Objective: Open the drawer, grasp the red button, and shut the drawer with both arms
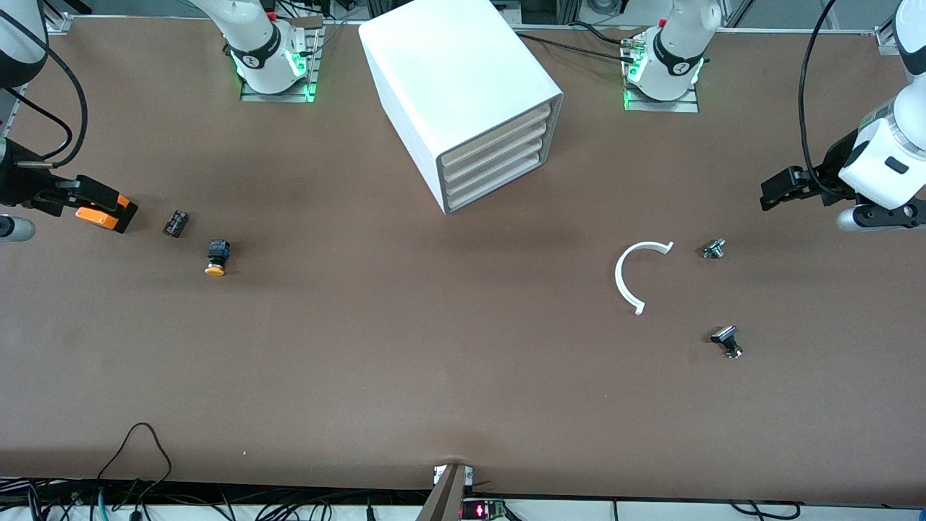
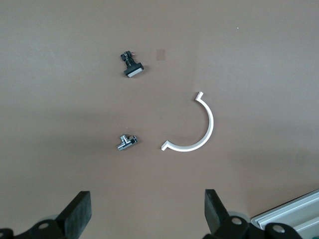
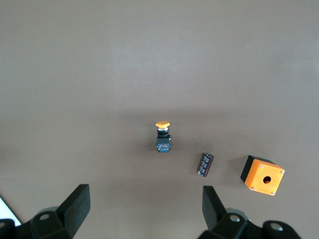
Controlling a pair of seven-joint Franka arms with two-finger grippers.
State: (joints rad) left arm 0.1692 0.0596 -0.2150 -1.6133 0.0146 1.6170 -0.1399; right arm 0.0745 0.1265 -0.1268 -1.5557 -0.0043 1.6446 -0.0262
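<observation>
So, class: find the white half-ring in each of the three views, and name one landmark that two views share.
Front view: half-ring on the table toward the left arm's end, beside a small metal fitting.
Left wrist view: half-ring near centre.
Right wrist view: not in it.
Shared landmark: the metal fitting.

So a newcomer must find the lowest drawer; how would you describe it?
Start at the big white box cabinet between the two arm bases. Its open face shows four stacked cream drawer fronts. The wanted one is the bottom cream-fronted drawer, closest to the brown tabletop, with three identical fronts above it.
</observation>
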